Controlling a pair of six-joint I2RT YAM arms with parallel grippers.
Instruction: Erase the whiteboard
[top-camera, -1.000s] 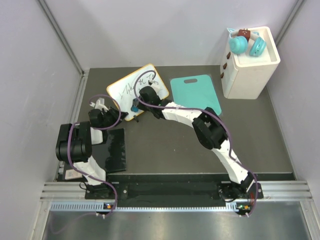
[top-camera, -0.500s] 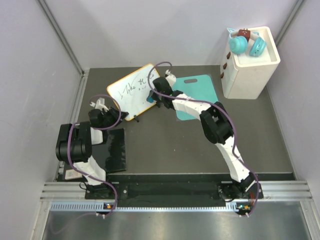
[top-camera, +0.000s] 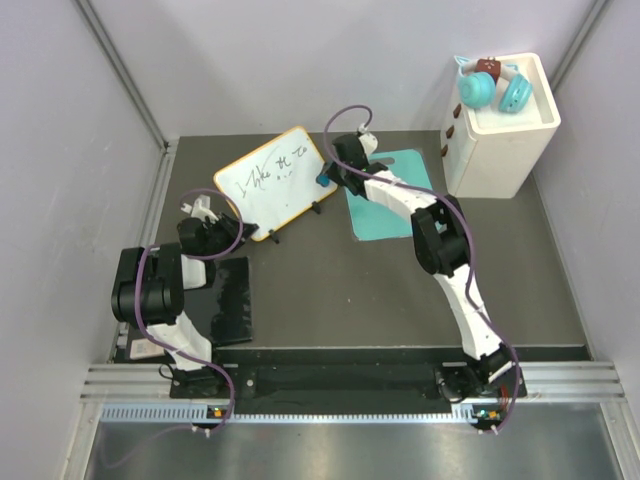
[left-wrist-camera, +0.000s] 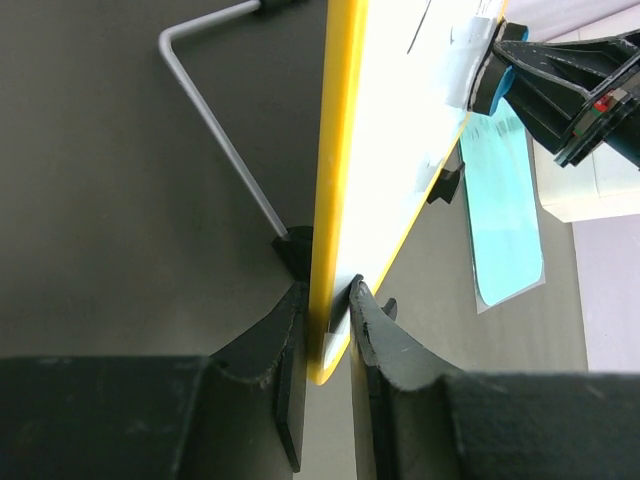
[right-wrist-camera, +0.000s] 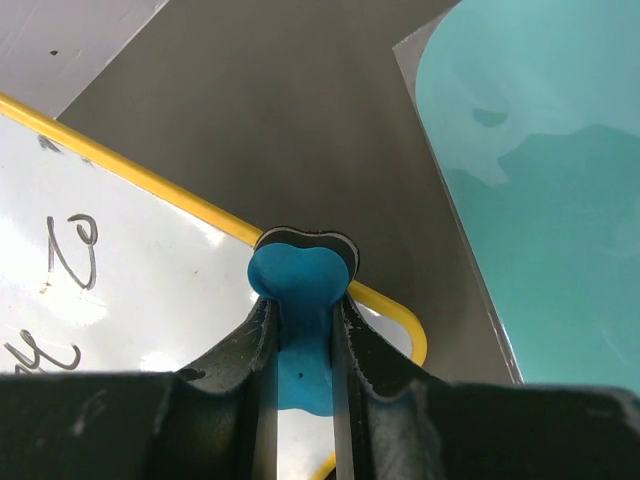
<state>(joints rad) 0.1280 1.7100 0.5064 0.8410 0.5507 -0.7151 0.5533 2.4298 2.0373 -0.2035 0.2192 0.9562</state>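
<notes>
Shifting since last second: right gripper (top-camera: 328, 177), clamped on blue eraser (right-wrist-camera: 297, 285), went from whiteboard's (top-camera: 268, 188) near edge to right corner. Left gripper (left-wrist-camera: 328, 300) pinches frame, board beside teal mat (top-camera: 400, 195). Writing remains; more passes needed.

On my feed, a dark grey tabletop (top-camera: 330, 300) is boxed in on three sides by plain pale panels: a left wall (top-camera: 60, 150), a back wall (top-camera: 330, 60) and a right wall (top-camera: 605, 210). Where the panels meet, I can see a slim aluminium left post (top-camera: 120, 70) and right post (top-camera: 585, 35). A ribbed aluminium rail (top-camera: 580, 380) spans the near edge, with a brushed metal sheet (top-camera: 350, 450) below it. The light is soft and even, and the shadows are faint.
</notes>
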